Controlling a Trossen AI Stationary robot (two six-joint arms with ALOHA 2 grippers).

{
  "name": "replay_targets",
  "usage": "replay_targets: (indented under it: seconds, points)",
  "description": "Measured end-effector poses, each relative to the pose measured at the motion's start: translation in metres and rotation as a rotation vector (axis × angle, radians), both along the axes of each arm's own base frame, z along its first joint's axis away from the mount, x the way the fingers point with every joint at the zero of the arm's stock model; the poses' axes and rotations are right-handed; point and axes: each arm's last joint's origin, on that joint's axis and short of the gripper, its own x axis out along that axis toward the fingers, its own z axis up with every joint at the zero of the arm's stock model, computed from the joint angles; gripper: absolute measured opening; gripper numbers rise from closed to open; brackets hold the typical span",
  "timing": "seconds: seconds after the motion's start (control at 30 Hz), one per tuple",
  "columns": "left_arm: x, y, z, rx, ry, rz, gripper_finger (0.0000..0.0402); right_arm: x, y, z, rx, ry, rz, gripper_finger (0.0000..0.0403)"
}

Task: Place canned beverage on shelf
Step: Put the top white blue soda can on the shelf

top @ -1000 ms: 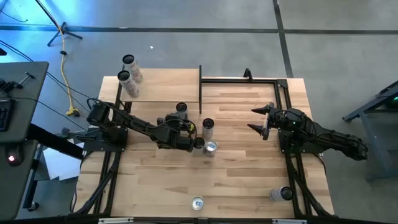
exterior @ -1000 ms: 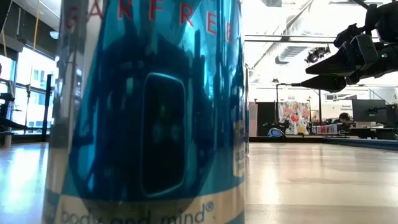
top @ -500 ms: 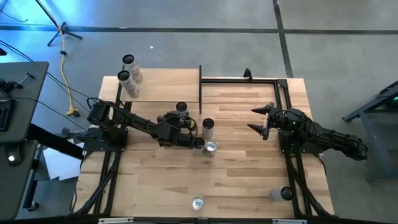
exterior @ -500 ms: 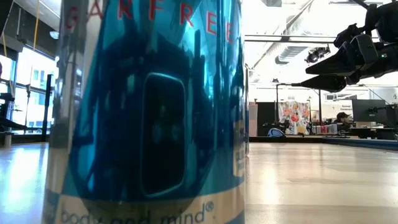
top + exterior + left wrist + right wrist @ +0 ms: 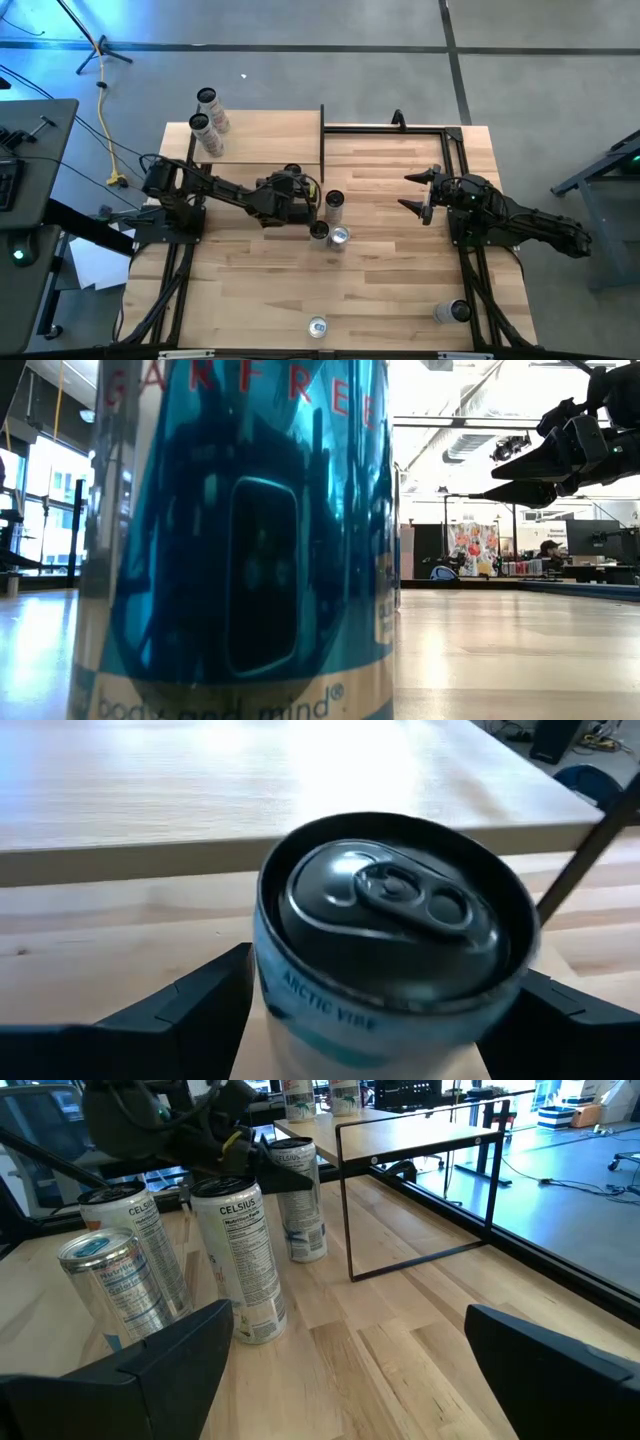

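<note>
Cans [image 5: 207, 123], two, stand on shelf [image 5: 265, 136]; left gripper [image 5: 296, 187], fingers wide, straddles can [image 5: 385, 935] below shelf edge, not yet gripped; right gripper [image 5: 418, 192] waits, fingers wide.

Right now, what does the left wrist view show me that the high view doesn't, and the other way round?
Only the left wrist view: the lid and pull tab of the can between the left hand's open fingers, and its "ARCTIC VIBE" lettering.

Only the high view: two cans on the shelf, cans mid-table, two more near the front edge, and the right hand open, waiting above the table's right side.

Both: the shelf board and the can by the left hand.
</note>
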Motion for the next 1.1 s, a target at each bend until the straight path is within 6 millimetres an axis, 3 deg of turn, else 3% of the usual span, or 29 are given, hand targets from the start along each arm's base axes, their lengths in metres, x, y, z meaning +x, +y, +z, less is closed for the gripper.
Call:
replay_targets:
  seconds: [0.27, 0.57, 0.8, 1.1]
  points:
    - [0.003, 0.006, 0.001, 0.009, 0.015, -0.01, 0.0291, 0.0, 0.0, 0.0, 0.0, 0.0, 0.0, 0.0387]
    - [0.003, 0.006, 0.001, 0.013, 0.005, -0.003, 0.0206, 0.0, 0.0, 0.0, 0.0, 0.0, 0.0, 0.0387]
    - [0.003, 0.003, 0.001, 0.014, 0.003, -0.008, 0.0206, 0.0, 0.0, 0.0, 0.0, 0.0, 0.0, 0.0387]
    - [0.001, -0.021, 0.006, 0.019, 0.03, -0.085, 0.0213, 0.0, 0.0, 0.0, 0.0, 0.0, 0.0, 0.0387]
